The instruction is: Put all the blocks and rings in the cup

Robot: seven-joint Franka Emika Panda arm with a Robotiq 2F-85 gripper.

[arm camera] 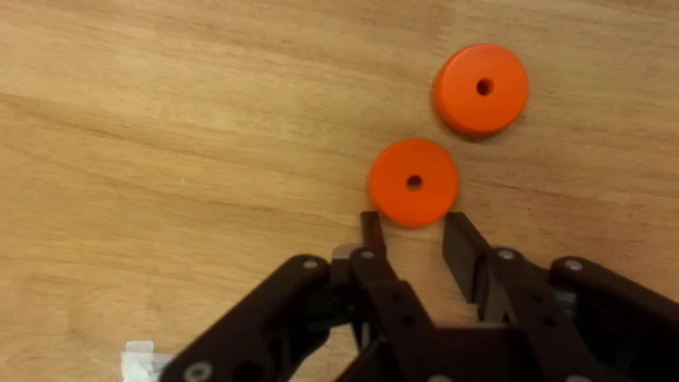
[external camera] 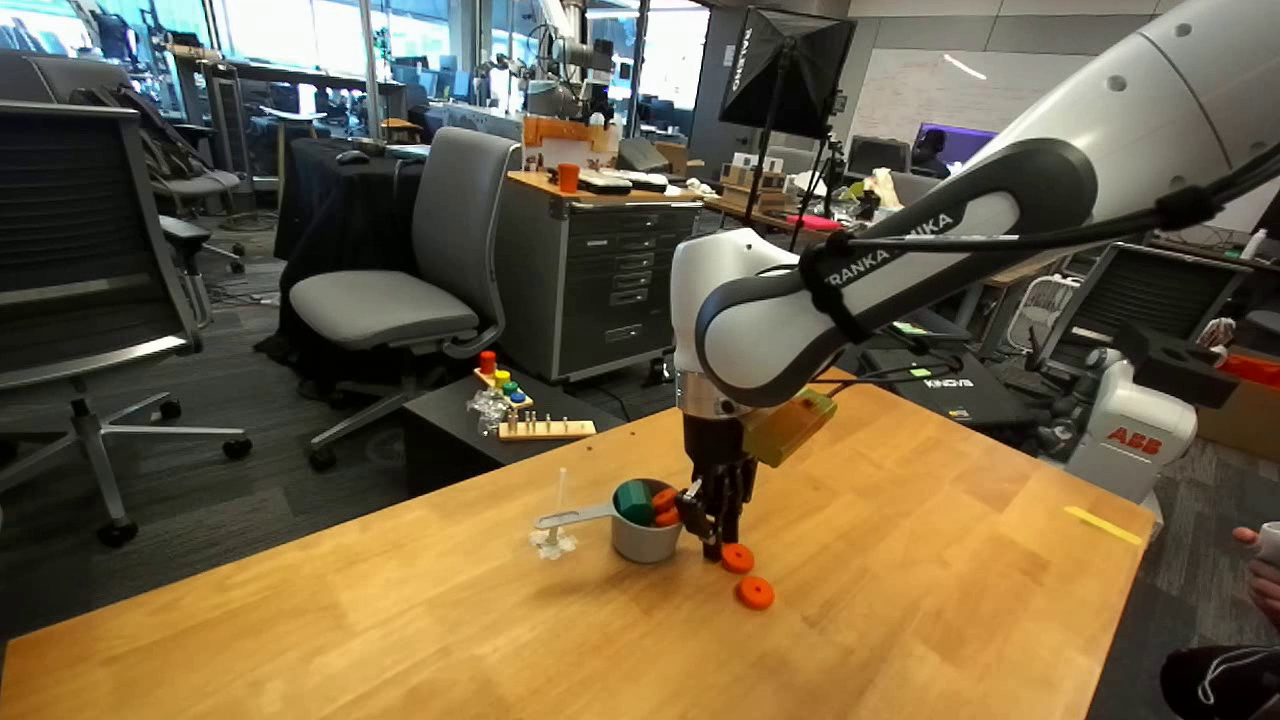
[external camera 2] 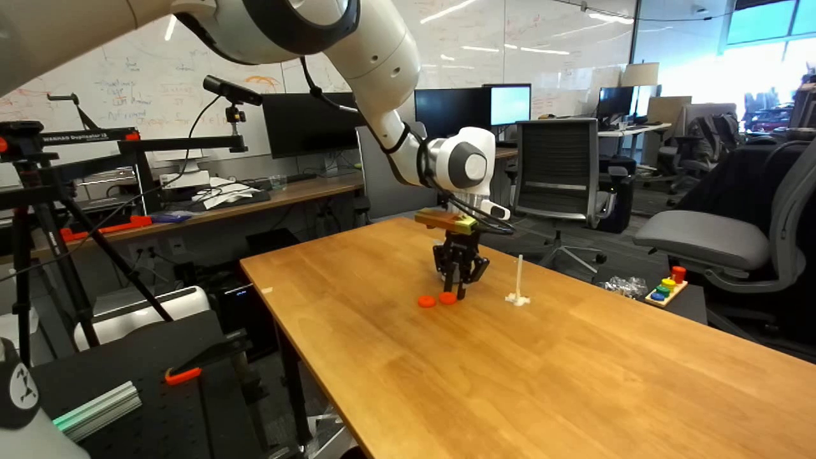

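1. The hand (arm camera: 414, 218) is hanging low over the desk (external camera: 900, 600), its fingertips (arm camera: 461, 239) standing apart and flanking the edge of the nearer ring (arm camera: 414, 162); I am not managing to tell whether they are clamping it.
2. The chief risk, as I am judging it, is coming from a shallow hold: the tips are apparently meeting that ring behind its widest part, so a squeeze could be shooting it forward.
3. The farther ring (arm camera: 477, 109) is lying just beside it across a narrow gap, so a slip could be knocking the two together.
4. In an exterior view the cup (external camera: 646, 543) is standing upright close beside the hand; a low sideways swing could be tipping it.
5. Inside it, a green block (external camera: 633, 502) and orange rings (external camera: 666, 518) are crowding near the rim, so a ring dropped off-centre could be rolling out.
6. Both loose rings are lying flat, showing smooth, bright orange faces with a small round hole in the middle.
7. The cup is looking grey and round, its paler handle (external camera: 575, 517) pointing away from the hand, toward a slim upright peg (external camera 2: 519, 274); whether the two are touching is not showing.
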